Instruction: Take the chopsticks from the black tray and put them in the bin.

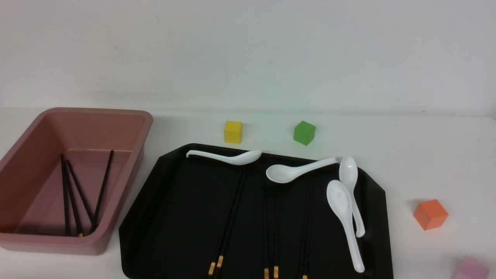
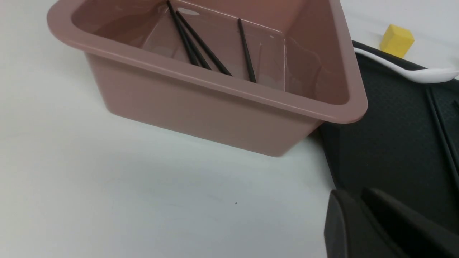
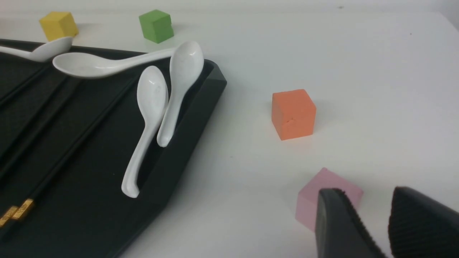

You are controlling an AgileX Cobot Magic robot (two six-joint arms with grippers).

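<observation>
Left pincer (image 2: 362, 211) nearly closed, empty, beside black tray (image 2: 387, 143) | right pincer (image 3: 373, 222) slightly apart, empty

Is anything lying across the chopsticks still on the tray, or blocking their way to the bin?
Two white spoons lie over the far tips of the chopsticks on the black tray. Nothing visible stands between them and the bin.

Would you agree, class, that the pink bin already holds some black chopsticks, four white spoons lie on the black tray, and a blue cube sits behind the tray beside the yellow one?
Not quite. The cube beside the yellow cube is green, not blue, as the front view shows. The rest stands: the pink bin holds black chopsticks, and four white spoons lie on the black tray.
</observation>
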